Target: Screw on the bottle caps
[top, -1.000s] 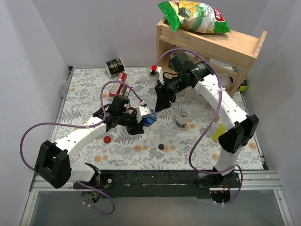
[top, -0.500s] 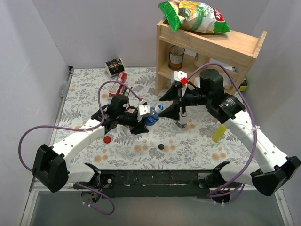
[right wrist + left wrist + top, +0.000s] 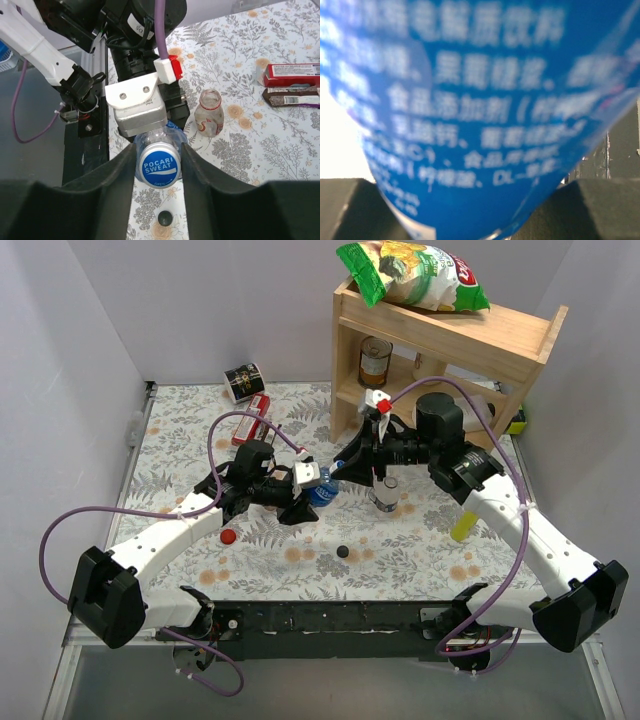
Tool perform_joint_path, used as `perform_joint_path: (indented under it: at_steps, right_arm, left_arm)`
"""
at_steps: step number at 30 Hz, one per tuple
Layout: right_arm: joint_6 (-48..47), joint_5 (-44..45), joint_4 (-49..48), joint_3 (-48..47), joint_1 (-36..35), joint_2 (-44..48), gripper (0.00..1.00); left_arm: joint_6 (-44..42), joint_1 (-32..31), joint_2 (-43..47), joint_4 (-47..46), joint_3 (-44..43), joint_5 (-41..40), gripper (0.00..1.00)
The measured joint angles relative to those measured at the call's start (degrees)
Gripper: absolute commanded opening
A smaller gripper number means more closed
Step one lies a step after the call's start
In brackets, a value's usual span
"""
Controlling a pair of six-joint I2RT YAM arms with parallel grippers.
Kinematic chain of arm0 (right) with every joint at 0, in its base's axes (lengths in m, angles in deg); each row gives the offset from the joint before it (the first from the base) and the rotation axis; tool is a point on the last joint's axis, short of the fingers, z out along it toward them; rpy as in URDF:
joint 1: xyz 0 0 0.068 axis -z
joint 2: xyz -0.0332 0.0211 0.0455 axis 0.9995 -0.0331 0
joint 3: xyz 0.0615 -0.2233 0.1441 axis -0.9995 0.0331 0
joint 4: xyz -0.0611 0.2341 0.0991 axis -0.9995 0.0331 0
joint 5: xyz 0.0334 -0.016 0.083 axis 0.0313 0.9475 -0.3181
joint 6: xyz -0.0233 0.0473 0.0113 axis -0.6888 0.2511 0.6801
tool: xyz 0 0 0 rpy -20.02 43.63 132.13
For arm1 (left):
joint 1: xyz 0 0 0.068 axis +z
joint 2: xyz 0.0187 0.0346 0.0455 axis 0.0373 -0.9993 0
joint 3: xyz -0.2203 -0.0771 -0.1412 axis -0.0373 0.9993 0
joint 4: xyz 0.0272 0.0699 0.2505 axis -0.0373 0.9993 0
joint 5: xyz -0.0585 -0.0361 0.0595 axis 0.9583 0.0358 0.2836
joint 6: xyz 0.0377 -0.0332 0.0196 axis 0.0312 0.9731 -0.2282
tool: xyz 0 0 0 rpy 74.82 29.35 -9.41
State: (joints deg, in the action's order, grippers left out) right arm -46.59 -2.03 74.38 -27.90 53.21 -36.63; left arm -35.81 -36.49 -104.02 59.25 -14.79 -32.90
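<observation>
My left gripper [image 3: 303,492] is shut on the blue-labelled bottle [image 3: 320,488], holding it tilted above the table; its label [image 3: 480,100] fills the left wrist view. The blue cap with a white rim [image 3: 159,165] sits on that bottle's neck. My right gripper [image 3: 158,161] is shut on this cap, one finger against each side. A second bottle [image 3: 209,112] with a tan and red label stands upright and uncapped on the table [image 3: 180,440] just right of the grippers. The black cap [image 3: 343,552] lies near the front, and the red cap [image 3: 229,536] lies under my left forearm.
A wooden shelf [image 3: 450,340] stands at the back right with a chips bag [image 3: 415,275] on top and a can [image 3: 375,360] inside. A yellow squeeze bottle [image 3: 463,523] is by the right arm. A black can [image 3: 242,381] and red snack bars [image 3: 250,420] lie at the back left.
My right arm swung its elbow out to the right and turned its wrist. Its jaws opened wide, then closed again round the blue cap. The left gripper kept hold of the bottle.
</observation>
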Motion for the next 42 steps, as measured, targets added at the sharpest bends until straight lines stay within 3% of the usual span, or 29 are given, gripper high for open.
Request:
perform_joint_path:
  at_steps: [9,11,17,18,19,20,21,42]
  right_arm:
    - [2.34,-1.22,-2.1,0.02,0.68,-0.52,0.12]
    - [2.86,-0.94,-2.49,0.02,0.76,-1.01,0.01]
    - [6.27,6.67,-1.46,-3.65,0.9,-4.15,0.01]
    - [6.73,7.54,-1.07,-5.16,1.16,-5.42,0.05]
    - [7.04,7.89,-0.94,-5.92,1.36,-6.19,0.19]
    - [7.41,7.76,-1.01,-6.47,1.68,-6.88,0.42]
    - [7.85,7.21,-1.11,-6.56,2.16,-7.17,0.47]
    - [14.64,-0.37,-10.12,-2.78,4.9,-6.99,0.51]
  left_arm:
    - [0.83,0.0,0.0,-0.33,0.0,0.79,0.0]
    - [1.95,0.07,-0.04,-0.42,0.0,0.42,0.0]
    - [11.39,0.09,-1.18,-5.46,0.04,-4.76,0.0]
    - [12.46,0.09,-1.36,-6.34,0.0,-5.16,0.0]
    - [13.31,0.13,-1.55,-6.91,-0.11,-5.57,0.0]
    - [13.66,0.35,-1.75,-7.1,-0.26,-5.49,0.0]
    - [13.49,0.57,-1.84,-7.02,-0.28,-5.07,0.0]
    - [12.26,3.15,-0.63,-7.48,-0.2,-0.24,0.0]
